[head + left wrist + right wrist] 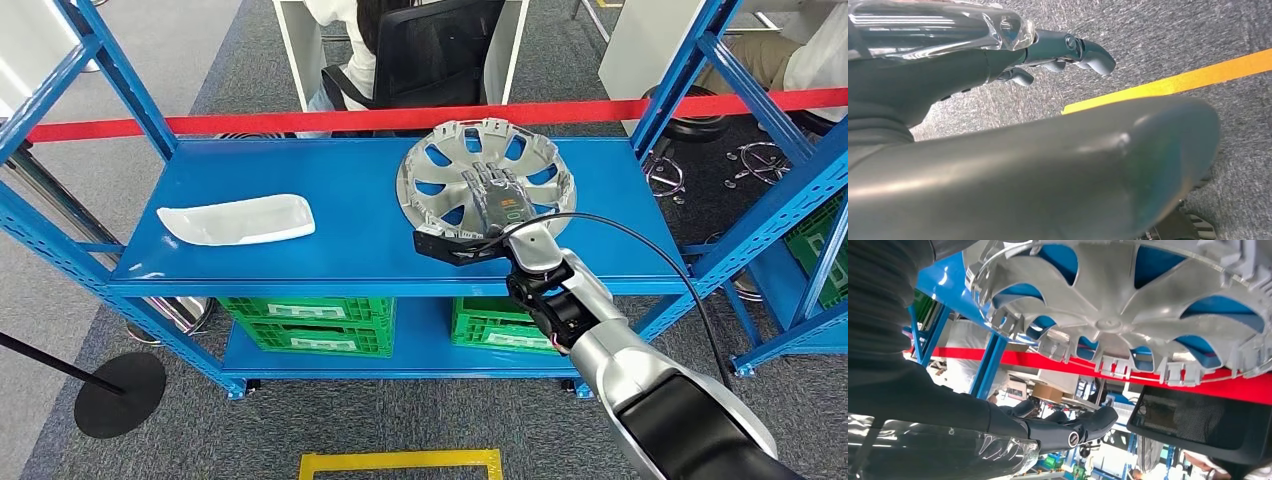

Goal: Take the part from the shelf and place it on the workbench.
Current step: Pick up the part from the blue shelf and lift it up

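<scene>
The robot's right hand (500,195) hovers with fingers spread, holding nothing, over a silver wheel cover (440,170) lying on the blue shelf (350,250). The reach appears under way; next it likely needs a firm grip before lifting. The left hand (1063,55) hangs empty, fingers loosely apart.

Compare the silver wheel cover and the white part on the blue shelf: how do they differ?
The wheel cover is round, silver and spoked with openings; the white part is long, solid and smooth. The right hand hovers over the wheel cover, while the white part lies alone. Both rest on the blue shelf.
</scene>
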### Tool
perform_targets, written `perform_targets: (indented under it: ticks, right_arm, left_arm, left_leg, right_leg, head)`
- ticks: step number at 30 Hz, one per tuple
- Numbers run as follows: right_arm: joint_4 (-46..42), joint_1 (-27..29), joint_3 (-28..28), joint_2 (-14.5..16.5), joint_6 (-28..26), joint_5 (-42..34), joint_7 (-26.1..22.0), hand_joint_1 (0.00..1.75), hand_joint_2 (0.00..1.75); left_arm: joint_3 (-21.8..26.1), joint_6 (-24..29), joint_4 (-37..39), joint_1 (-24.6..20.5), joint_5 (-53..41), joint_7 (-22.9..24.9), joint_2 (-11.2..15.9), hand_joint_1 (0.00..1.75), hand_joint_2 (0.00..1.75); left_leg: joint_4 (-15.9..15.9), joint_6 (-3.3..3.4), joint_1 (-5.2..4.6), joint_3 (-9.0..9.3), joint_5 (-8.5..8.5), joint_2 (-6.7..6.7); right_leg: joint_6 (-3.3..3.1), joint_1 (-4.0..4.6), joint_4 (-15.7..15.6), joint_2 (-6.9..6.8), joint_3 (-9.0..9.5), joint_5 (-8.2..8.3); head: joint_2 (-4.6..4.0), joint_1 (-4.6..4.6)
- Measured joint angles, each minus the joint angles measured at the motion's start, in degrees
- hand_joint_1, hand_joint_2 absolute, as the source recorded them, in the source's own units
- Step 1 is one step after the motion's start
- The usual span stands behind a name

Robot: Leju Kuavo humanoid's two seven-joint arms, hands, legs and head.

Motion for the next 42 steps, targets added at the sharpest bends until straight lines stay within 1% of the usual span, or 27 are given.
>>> perform_targets:
  ticks: [15, 28, 37, 42]
  right_arm:
    - [0.0, -0.28, -0.32, -0.68, 0.01, 0.34, -0.14, 0.0, 1.75]
    - [0.0, -0.08, -0.31, -0.62, 0.05, 0.44, -0.2, 0.0, 1.75]
    - [0.19, 0.01, -0.32, -0.22, 2.66, 0.55, -0.01, 0.0, 1.75]
    - [0.7, 0.95, -0.35, -0.19, 3.36, 0.48, 0.21, 0.0, 1.75]
  left_arm:
    - [-0.05, 0.0, 0.0, -0.22, 0.01, -0.17, 0.1, 0.0, 0.0]
    - [-0.05, 0.02, 0.0, -0.21, 0.41, -0.4, 0.1, 0.0, 0.0]
    - [-0.05, 0.19, 0.0, -0.23, 0.85, -0.16, 0.1, 0.0, 0.0]
    - [-0.05, 0.33, 0.0, -0.23, 0.81, 0.35, 0.1, 0.0, 0.0]
  left_leg:
    - [0.0, 0.0, 0.0, 0.0, 0.0, 0.0]
    - [0.0, 0.0, 0.0, -0.01, 0.0, 0.0]
    - [0.0, 0.0, 0.0, -0.01, 0.0, 0.0]
    - [0.0, 0.0, 0.0, -0.01, 0.0, 0.0]
  right_leg:
    - [0.0, 0.0, 0.0, 0.0, 0.0, 0.0]
    - [0.0, 0.0, 0.0, 0.0, 0.0, 0.0]
    - [0.0, 0.0, 0.0, 0.0, 0.0, 0.0]
    - [0.0, 0.0, 0.0, 0.0, 0.0, 0.0]
  head:
    - [0.0, 0.0]
    - [0.0, 0.01]
    - [0.0, 0.0]
    - [0.0, 0.0]
